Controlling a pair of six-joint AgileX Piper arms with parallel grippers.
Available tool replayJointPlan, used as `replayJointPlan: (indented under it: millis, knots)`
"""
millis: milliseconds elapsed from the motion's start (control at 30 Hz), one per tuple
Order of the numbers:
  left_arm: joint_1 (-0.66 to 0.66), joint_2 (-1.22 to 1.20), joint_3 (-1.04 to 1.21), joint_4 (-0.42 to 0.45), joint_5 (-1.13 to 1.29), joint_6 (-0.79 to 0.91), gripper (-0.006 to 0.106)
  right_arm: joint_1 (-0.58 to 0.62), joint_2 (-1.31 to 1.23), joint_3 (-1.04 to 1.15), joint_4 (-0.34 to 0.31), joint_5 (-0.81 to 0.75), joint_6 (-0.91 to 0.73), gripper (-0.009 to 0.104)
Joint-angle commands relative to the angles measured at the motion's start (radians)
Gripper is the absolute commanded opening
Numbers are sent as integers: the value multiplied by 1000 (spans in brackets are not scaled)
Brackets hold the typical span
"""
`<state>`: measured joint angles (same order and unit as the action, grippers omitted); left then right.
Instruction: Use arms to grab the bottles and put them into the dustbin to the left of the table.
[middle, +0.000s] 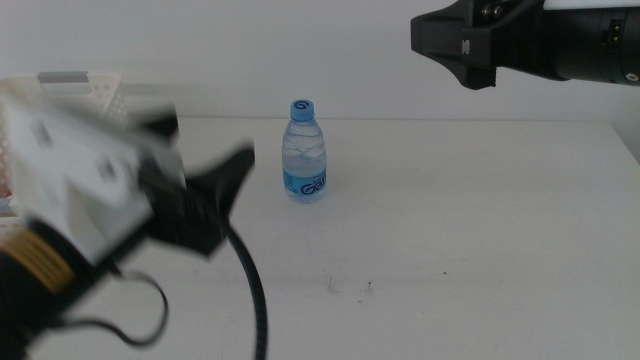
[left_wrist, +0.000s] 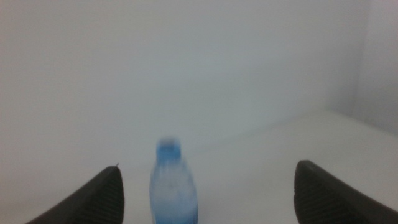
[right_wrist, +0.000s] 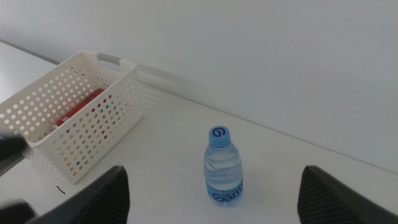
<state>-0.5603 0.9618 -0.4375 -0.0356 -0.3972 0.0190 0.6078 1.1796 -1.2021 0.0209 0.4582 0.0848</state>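
small clear water bottle with blue cap (middle: 304, 152) stands upright on white tabletop (middle: 480, 230), not yet grasped. red can (right_wrist: 78, 109) seen lying in white perforated plastic dustbin (right_wrist: 93, 134); tea bottle not visible. left gripper (middle: 215, 195) spread wide, empty, aimed at bottle. right gripper (right_wrist: 211, 193) raised, spread, empty.

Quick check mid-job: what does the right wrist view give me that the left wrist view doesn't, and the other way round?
Only the right wrist view shows the white dustbin, with something red lying inside it, and the water bottle's label in sharp detail. Only the left wrist view shows the bottle standing between the left gripper's wide-spread jaws and ahead of them; that picture is blurred. Both show the water bottle upright on the white table with its blue cap on, ungrasped. The right gripper is also open, well back from the bottle.
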Motion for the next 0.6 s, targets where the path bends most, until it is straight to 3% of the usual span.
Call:
replayJointPlan:
  millis: [0, 233, 367, 433, 567]
  knots:
    - [2, 64, 91, -62, -212, -36, 94, 0, -4, -6, -12, -8, -3, 82]
    - [2, 264, 156, -105, -310, -19, 94, 0, -4, -6, -12, -8, -3, 82]
    - [24, 453, 152, -98, -496, 6, 94, 0, -4, -6, -12, -8, -3, 82]
    - [61, 572, 132, -58, -592, -19, 94, 0, -5, -6, -12, -8, -2, 82]
    - [136, 795, 39, 103, -812, -85, 94, 0, -5, -6, -12, -8, -2, 82]
